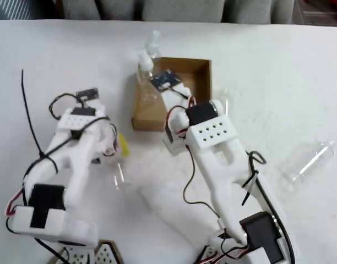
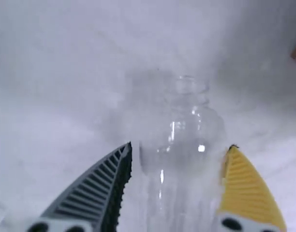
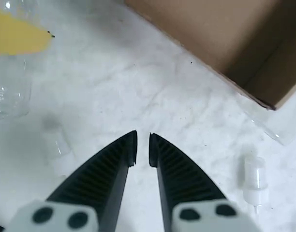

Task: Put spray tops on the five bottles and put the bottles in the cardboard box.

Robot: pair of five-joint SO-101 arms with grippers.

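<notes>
- Two capped bottles stand at the far left corner of the cardboard box; I cannot tell whether they are inside it.
- Left gripper: jaws spread, with an uncapped clear bottle between them, close to both.
- Right gripper: jaws almost pressed together, pinching nothing, over the table near a corner of the box.
- Two loose spray tops lie on the table, one on either side of it.
- Another open bottle lies on its side, well apart from the box.
</notes>
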